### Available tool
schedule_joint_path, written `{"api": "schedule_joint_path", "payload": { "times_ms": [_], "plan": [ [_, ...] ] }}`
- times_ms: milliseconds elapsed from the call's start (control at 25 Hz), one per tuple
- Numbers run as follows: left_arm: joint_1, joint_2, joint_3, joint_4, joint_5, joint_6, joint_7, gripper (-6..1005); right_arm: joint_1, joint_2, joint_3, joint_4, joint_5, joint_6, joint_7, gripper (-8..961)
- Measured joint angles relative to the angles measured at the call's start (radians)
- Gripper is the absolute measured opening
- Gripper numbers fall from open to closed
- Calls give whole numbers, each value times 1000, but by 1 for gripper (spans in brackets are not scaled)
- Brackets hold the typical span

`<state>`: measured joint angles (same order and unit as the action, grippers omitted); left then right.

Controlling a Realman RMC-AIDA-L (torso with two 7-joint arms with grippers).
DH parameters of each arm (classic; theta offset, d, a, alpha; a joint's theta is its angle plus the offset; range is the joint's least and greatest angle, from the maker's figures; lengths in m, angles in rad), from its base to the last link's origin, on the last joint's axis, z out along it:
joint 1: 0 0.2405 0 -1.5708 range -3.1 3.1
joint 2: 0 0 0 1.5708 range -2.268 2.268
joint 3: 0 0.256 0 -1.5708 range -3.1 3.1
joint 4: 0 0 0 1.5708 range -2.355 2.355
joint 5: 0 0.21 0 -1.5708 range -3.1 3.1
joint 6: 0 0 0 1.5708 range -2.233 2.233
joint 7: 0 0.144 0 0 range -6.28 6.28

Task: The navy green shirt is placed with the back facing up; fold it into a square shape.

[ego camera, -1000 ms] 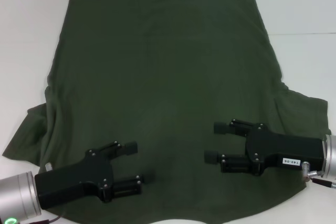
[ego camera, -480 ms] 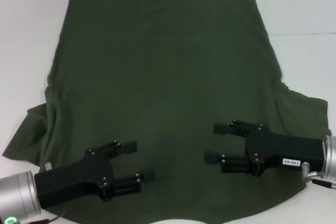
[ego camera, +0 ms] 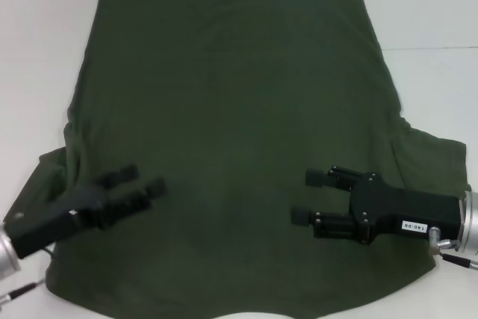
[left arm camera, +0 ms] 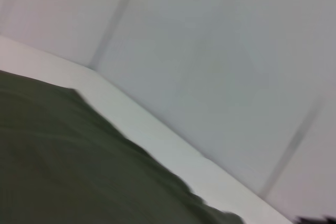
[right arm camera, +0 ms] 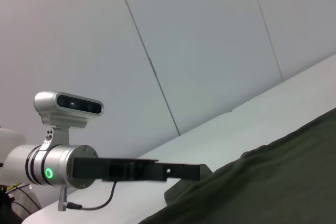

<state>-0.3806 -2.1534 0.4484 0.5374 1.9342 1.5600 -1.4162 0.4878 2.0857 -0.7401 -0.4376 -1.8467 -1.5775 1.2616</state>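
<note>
The navy green shirt (ego camera: 231, 140) is spread flat, plain back up, on the white desk (ego camera: 433, 20). Both the left hand (ego camera: 142, 181) and right hand (ego camera: 305, 196) are held open over its near part.

White worktop (ego camera: 433, 13), matte, bare strips visible at 12, 3 and 9 o'clock in head view; faint seam line across it at about 2 o'clock. Behind it, pale grey-white panelled wall (right arm camera: 210, 40) with thin dark joint lines running up it. Light even, diffuse, no hard shadows. Floor not visible.
</note>
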Motion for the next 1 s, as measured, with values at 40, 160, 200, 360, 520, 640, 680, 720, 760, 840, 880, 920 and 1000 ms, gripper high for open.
{"api": "schedule_joint_path", "payload": {
  "times_ms": [40, 160, 200, 360, 520, 640, 680, 720, 760, 840, 880, 920, 1000],
  "plan": [
    [1, 3, -21, 0, 0, -15, -12, 904, 0, 0, 3, 3, 0, 2, 0, 916],
    [4, 12, -82, 4, 2, -75, -50, 903, 4, 1, 12, 16, 0, 10, 0, 916],
    [7, 15, -102, 9, 4, -101, -64, 903, 5, 1, 15, 20, 0, 15, 0, 916],
    [15, 18, -158, 39, 3, -211, -121, 903, 10, 1, 17, 26, 0, 34, 3, 916],
    [19, 26, -180, 50, 2, -313, -163, 903, 11, 1, 18, 28, 2, 43, 4, 916],
    [20, 28, -183, 53, 3, -365, -173, 903, 12, 0, 18, 32, 11, 49, 5, 916],
    [20, 27, -181, 53, 6, -378, -173, 903, 12, 1, 18, 33, 12, 50, 5, 916],
    [20, 28, -179, 53, 7, -383, -173, 903, 12, 0, 18, 34, 13, 51, 5, 916],
    [19, 27, -175, 53, 8, -392, -172, 903, 12, 0, 19, 34, 13, 52, 5, 916],
    [18, 27, -167, 52, 12, -401, -169, 903, 12, 1, 20, 34, 14, 53, 5, 916],
    [18, 27, -163, 51, 16, -403, -168, 903, 12, 0, 21, 34, 14, 53, 5, 916],
    [18, 26, -159, 51, 24, -404, -168, 903, 12, 0, 23, 34, 14, 53, 5, 916],
    [18, 24, -153, 52, 37, -406, -167, 903, 12, 0, 25, 34, 14, 53, 5, 916]
  ]
}}
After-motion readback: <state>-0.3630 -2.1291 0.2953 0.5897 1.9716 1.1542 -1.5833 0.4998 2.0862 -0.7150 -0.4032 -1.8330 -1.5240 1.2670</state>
